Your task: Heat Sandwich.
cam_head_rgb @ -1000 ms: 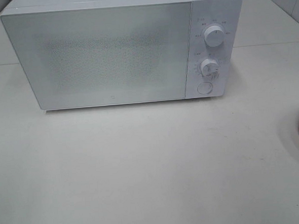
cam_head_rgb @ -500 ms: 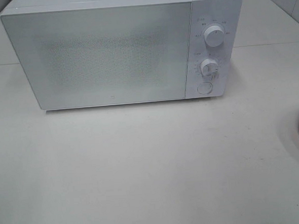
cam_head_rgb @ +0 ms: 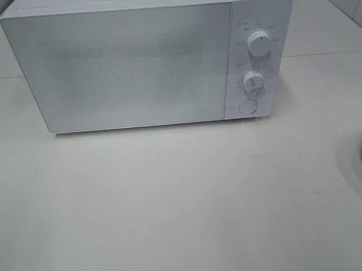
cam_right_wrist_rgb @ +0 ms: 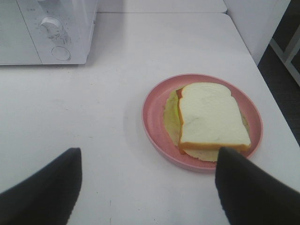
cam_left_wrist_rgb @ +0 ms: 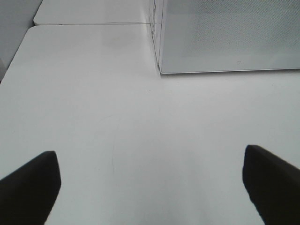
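Nothing has moved. Both grippers gape empty; sandwich on pink plate beside closed microwave.

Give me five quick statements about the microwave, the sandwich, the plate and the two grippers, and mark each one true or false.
1. The microwave door is shut. True.
2. The sandwich is inside the microwave. False: it lies on the pink plate on the table.
3. The left gripper holds the plate. False: it is open and empty over bare table.
4. The right gripper is open, with the sandwich ahead of it. True.
5. The microwave has three knobs. False: two knobs and a round button below them.
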{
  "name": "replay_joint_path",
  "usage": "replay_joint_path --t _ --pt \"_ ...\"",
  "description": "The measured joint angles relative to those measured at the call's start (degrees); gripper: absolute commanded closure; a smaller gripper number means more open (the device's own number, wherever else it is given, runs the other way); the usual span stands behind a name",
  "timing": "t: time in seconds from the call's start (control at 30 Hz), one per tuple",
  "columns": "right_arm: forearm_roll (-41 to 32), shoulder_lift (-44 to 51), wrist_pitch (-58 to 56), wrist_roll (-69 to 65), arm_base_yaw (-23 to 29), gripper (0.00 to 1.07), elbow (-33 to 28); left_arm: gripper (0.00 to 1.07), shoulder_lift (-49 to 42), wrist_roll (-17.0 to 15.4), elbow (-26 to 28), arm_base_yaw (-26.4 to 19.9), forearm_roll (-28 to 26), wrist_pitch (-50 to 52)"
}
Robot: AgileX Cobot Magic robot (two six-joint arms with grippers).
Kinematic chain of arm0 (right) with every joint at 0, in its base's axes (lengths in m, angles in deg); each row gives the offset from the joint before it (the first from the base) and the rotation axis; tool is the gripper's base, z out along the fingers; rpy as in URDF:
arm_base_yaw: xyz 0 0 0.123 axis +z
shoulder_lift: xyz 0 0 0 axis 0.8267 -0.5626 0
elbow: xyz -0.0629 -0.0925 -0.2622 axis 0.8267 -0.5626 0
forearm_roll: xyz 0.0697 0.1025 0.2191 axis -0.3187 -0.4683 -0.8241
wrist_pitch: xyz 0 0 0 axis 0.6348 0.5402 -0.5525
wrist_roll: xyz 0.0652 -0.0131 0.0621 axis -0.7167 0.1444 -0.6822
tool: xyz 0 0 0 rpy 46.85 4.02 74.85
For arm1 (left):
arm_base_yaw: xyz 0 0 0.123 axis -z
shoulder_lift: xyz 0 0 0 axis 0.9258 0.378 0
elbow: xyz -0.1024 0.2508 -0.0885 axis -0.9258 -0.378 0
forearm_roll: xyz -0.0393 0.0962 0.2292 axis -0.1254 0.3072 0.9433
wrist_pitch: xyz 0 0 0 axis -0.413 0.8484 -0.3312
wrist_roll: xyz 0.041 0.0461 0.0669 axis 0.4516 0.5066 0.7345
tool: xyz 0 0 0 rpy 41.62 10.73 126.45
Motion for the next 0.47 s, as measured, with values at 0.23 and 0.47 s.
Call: replay_joint_path --t 0.23,0.47 --pt "0.0 0.0 0.0 0.0 0.0 0.31 0.0 0.05 0.0 0.0 0.0 0.0 0.0 0.0" --pt "0.0 0.0 0.0 0.0 0.0 0.31 0.0 0.05 0.0 0.0 0.0 0.0 0.0 0.0"
